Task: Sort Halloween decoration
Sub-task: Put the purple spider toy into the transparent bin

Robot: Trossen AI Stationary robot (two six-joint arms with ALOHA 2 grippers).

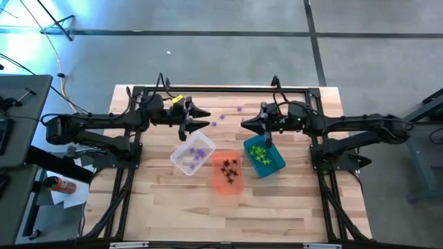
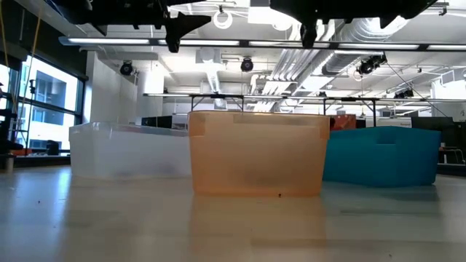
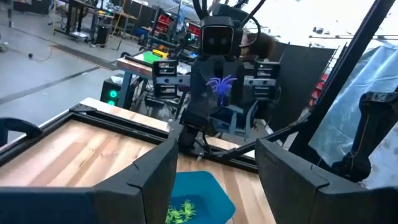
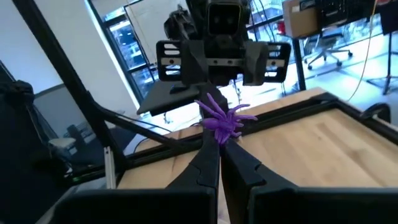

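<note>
Above the middle of the table my right gripper [image 1: 243, 124] is shut on a purple spider-like Halloween decoration [image 4: 222, 119] and points at my left gripper [image 1: 206, 119]. The left one faces it a short way off, open and with nothing between its fingers. Three loose purple decorations [image 1: 223, 116] lie on the table's far half. Nearer stand a clear bin [image 1: 192, 153] with purple pieces, an orange bin [image 1: 227, 173] with black ones and a teal bin [image 1: 264, 155] with green ones. My right gripper pinches the purple decoration by its underside [image 4: 221, 135] between the free ends of its two fingers [image 4: 208, 163]. The fingers lie level and point toward the table's left. The decoration sticks out beyond the tips, legs spread, lifted clear above the table.
A black frame [image 1: 221, 88] runs along the table's far edge and down both sides past the arm bases. The three bins stand close together below the grippers. Bare wood lies at the table's near edge [image 1: 228, 218].
</note>
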